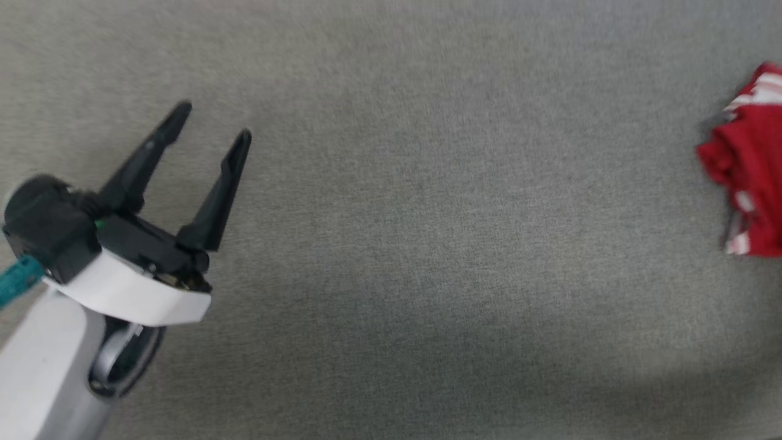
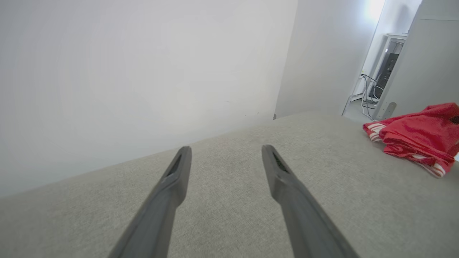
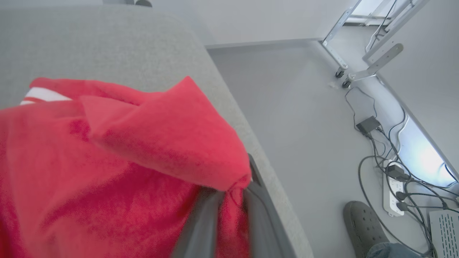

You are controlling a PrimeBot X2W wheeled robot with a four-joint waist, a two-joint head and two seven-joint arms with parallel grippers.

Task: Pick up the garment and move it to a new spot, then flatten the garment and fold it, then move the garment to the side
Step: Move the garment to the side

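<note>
I count one garment (image 1: 754,171), bunched at the right edge of the grey table (image 1: 427,244). My right gripper (image 3: 233,186) pinches a red fold of it. My left gripper (image 1: 214,121) hangs spread, well apart from the garment. On the floor beyond the table's edge are a person's shoe (image 3: 364,224) and tangled cables (image 3: 373,168).

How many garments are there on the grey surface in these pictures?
1. The garment lies bunched on the robot's right, near the edge of the grey surface, with the right gripper shut on a fold of it. A second piece under it would be hidden.
</note>
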